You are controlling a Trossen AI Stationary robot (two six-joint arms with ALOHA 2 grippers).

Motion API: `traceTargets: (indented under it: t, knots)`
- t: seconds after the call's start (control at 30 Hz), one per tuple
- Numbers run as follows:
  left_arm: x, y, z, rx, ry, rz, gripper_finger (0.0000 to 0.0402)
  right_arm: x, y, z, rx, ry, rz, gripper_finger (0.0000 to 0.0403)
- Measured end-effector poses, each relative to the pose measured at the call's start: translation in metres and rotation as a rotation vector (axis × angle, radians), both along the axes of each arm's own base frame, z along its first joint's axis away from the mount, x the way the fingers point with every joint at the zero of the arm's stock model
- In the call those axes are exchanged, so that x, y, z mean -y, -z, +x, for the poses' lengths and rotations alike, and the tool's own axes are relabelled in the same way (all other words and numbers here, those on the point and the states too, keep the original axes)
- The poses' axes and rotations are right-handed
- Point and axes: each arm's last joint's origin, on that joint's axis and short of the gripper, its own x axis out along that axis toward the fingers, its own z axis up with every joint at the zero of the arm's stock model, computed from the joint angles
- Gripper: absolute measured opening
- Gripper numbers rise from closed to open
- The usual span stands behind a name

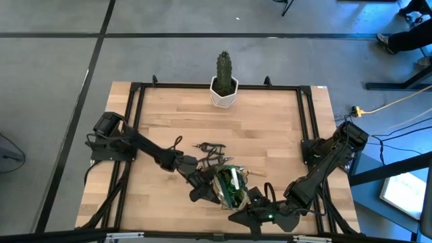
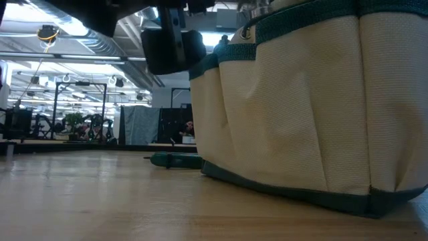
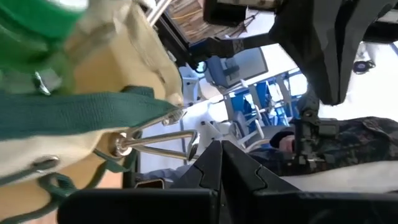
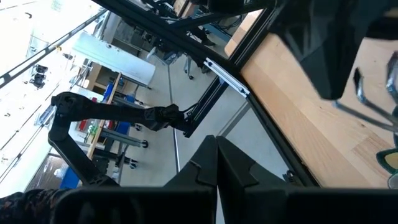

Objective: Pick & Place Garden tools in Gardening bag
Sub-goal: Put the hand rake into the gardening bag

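Observation:
The gardening bag [image 1: 229, 187] stands near the table's front middle, tan with green trim [image 2: 307, 107], with green things inside it. Dark-handled shears [image 1: 209, 145] and another small tool [image 1: 217, 160] lie on the wood just beyond it. In the low view a green tool [image 2: 175, 161] lies on the table beside the bag. My left gripper [image 1: 202, 192] is shut at the bag's left side. In its wrist view its tips [image 3: 221, 152] are next to a metal pronged piece [image 3: 163, 144] by the bag's green strap [image 3: 81, 112]. My right gripper [image 1: 241, 214], shut [image 4: 216, 149], is at the bag's near right. My left gripper's shut fingertips [image 3: 211, 155] come level from the table's left, right beside the free end of the metal prongs [image 3: 191, 147] at the bag's side. I cannot tell whether they touch the prongs or the bag.
A green cactus [image 1: 224, 67] in a white pot [image 1: 224, 96] stands at the far edge's middle. A black frame [image 1: 307, 121] runs round the tabletop. Bare wood lies to the far left and far right of the bag. Another dark arm [image 4: 118, 112] shows in the room beyond.

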Motion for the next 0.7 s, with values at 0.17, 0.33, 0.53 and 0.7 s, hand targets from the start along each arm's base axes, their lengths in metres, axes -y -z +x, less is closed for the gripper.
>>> traceTargets:
  t: [0.17,0.33,0.53,0.7]
  knots:
    - [0.006,0.008,0.002,-0.006,-0.007,-0.02,0.0001,0.0,0.0,0.0,-0.001,0.0,-0.001,0.0]
    - [0.008,0.011,0.002,-0.018,-0.037,-0.025,0.0001,0.0,0.0,0.0,-0.001,0.0,-0.001,0.0]
    - [0.011,0.01,0.001,-0.049,-0.149,-0.067,0.0001,0.001,0.0,0.0,0.004,0.02,-0.005,0.0]
    - [0.017,0.01,-0.001,-0.088,-0.242,-0.116,0.0001,0.002,0.0,0.0,0.009,0.052,-0.013,0.0]
